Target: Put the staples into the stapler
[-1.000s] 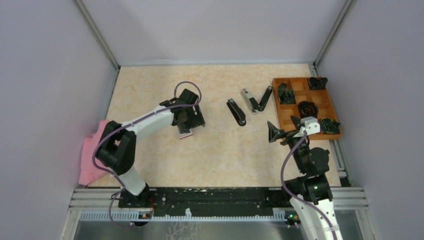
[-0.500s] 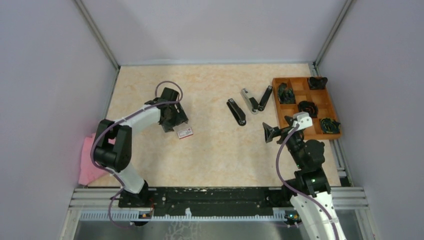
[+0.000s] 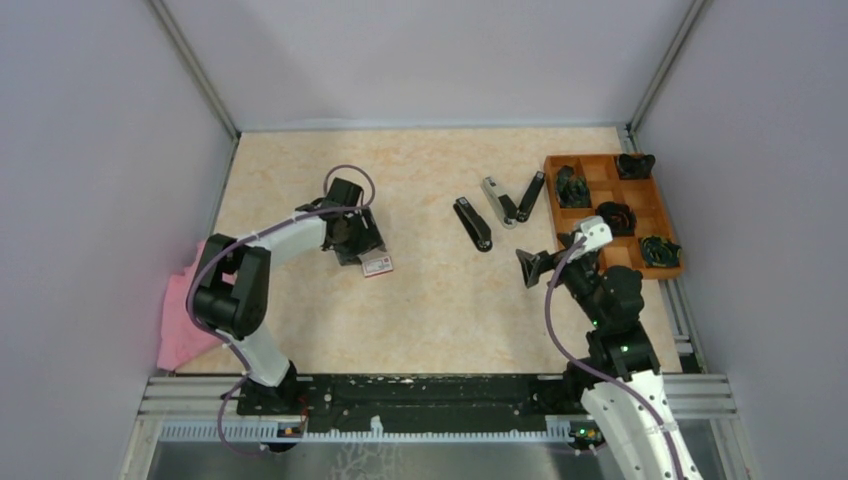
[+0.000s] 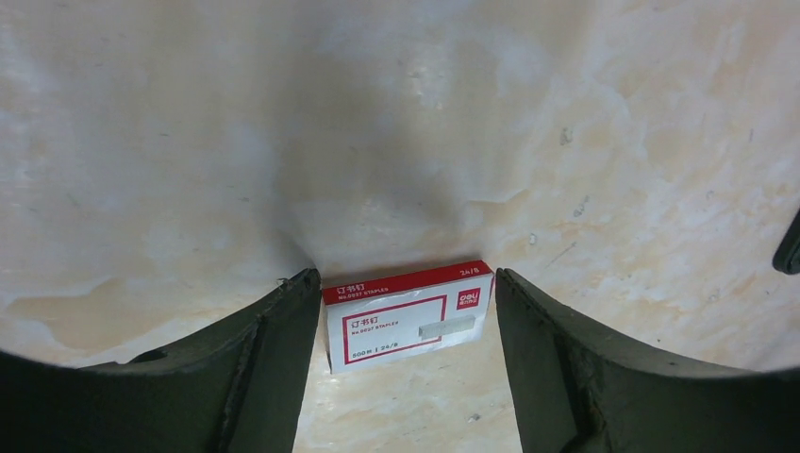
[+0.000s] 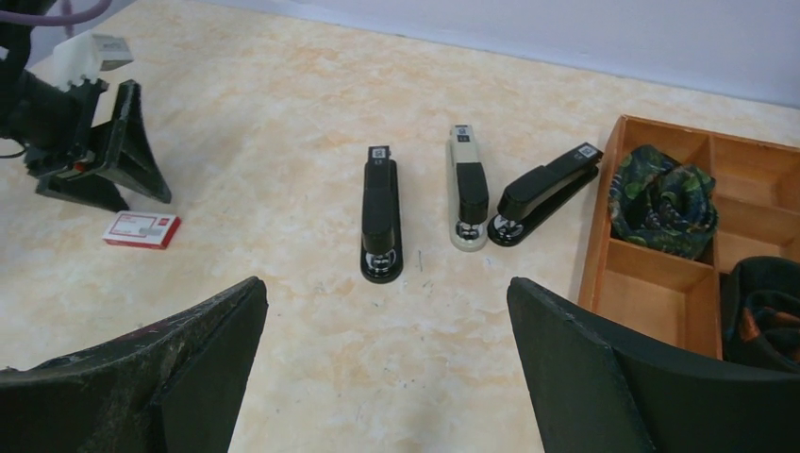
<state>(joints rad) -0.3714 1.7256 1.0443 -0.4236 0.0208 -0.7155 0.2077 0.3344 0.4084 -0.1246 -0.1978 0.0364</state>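
Observation:
Three staplers lie at mid-table: a black one, a beige one and another black one. The staples themselves are not visible. A small red-and-white box lies flat on the table. My left gripper points down at it, open, with one finger on each side of the box's far end. My right gripper hovers open and empty, near side of the staplers.
A wooden compartment tray holding dark bundled items stands at the right edge. A pink cloth lies at the left edge beside the left arm. Walls enclose the table on three sides.
My left gripper drew back left off the red-and-white box, then came slightly back toward it with its jaws a little narrower. The box shifted slightly right. The right gripper drifted left.

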